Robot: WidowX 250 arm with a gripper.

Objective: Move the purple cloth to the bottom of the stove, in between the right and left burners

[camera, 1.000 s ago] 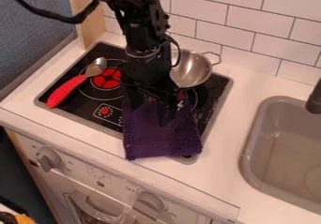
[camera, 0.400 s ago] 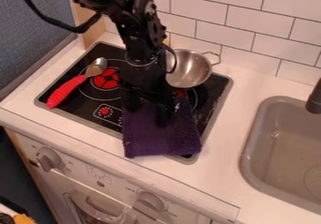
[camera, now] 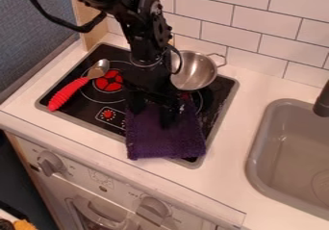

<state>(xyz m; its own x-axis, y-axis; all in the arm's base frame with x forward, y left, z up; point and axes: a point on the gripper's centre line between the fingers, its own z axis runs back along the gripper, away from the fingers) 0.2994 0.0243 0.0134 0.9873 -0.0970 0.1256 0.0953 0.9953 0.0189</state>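
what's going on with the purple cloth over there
A black robot arm has its gripper down at the upper part of the purple cloth, seemingly to place it between the burners. The cloth lies over the front of the stove, its near edge partly past the rim onto the counter. A metal pot and a red-handled spoon are on the stove too.

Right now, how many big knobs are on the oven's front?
2. The left knob is near the left end of the front panel; the right knob sits lower in the view. More may be hidden past the bottom edge.
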